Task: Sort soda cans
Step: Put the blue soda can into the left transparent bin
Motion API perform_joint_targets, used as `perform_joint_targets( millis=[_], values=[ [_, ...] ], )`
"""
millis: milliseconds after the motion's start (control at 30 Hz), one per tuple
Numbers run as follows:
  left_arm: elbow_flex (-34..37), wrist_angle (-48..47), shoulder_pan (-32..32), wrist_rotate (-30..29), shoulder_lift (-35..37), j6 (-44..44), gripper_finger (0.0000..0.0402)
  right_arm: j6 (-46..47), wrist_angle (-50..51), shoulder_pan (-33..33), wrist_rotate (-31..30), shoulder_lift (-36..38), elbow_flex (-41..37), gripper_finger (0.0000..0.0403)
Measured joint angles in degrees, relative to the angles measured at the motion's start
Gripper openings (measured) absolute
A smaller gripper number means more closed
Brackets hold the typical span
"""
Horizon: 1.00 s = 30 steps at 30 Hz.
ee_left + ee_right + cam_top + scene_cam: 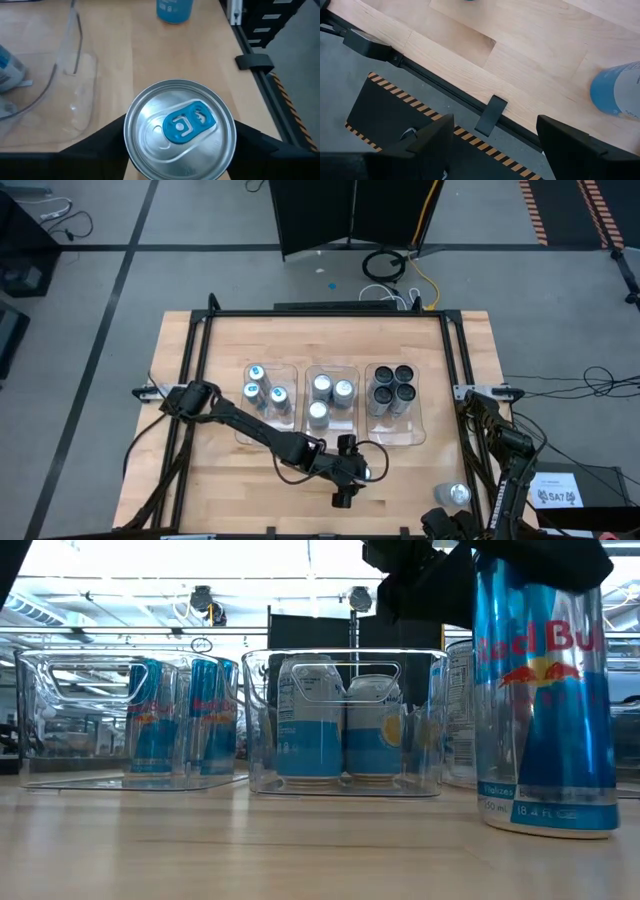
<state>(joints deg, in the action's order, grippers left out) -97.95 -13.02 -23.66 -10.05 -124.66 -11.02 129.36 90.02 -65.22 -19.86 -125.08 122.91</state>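
In the left wrist view a silver soda can (180,132) with a blue tab stands between the fingers of my left gripper (180,150). In the high view that gripper (352,470) is near the table's front middle. The low view shows the blue-and-silver can (545,700) upright. A second can (455,495) stands alone by the right front corner. More cans stand in three clear trays: blue tops (262,387), silver tops (328,395) and dark tops (393,385). My right gripper (495,145) is open over the table's edge, beside that lone can (620,92). My left gripper holds the blue-tabbed can by its upper part, just under the rim (131,150), pinched between the two fingers (102,147). The fingers come at a slant from above, one on each side. The can is upright, and its base (545,825) looks to rest on the table.
The three clear trays (420,435) sit side by side across the table's middle, far of the held can. A black frame rail (195,360) runs round the tabletop. Bare wood (230,480) lies along the near edge to the left. My right arm's base (500,440) is at the right edge.
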Motion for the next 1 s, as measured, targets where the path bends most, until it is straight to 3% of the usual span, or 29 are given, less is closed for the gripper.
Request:
perform_joint_targets(
  millis=[200, 400, 667, 833, 1000],
  values=[
    [0.04, -2.17, -0.09, 3.00, 2.54, -0.10, 0.0255, 0.01, 0.00, 0.02, -0.01, 0.00, 0.00, 0.0277],
    [0.02, -6.81, 0.27, 2.36, 11.82, -0.43, 0.0263, 0.00, 0.00, 0.23, -0.02, 0.00, 0.00, 0.0277],
    [1.67, -19.26, 0.86, -5.20, 26.05, -0.52, 0.0263, -0.13, 0.00, 0.47, -0.05, 0.00, 0.00, 0.0277],
    [14.68, -23.80, 0.92, -12.17, 35.97, -5.73, 0.0263, -0.21, 0.00, 0.80, -0.09, 0.00, 0.00, 0.0277],
    [32.56, -19.75, 0.87, -18.18, 48.77, -16.18, 0.0263, -0.66, 0.00, 0.98, -2.63, 0.00, 0.00, 0.0277]
  ],
)
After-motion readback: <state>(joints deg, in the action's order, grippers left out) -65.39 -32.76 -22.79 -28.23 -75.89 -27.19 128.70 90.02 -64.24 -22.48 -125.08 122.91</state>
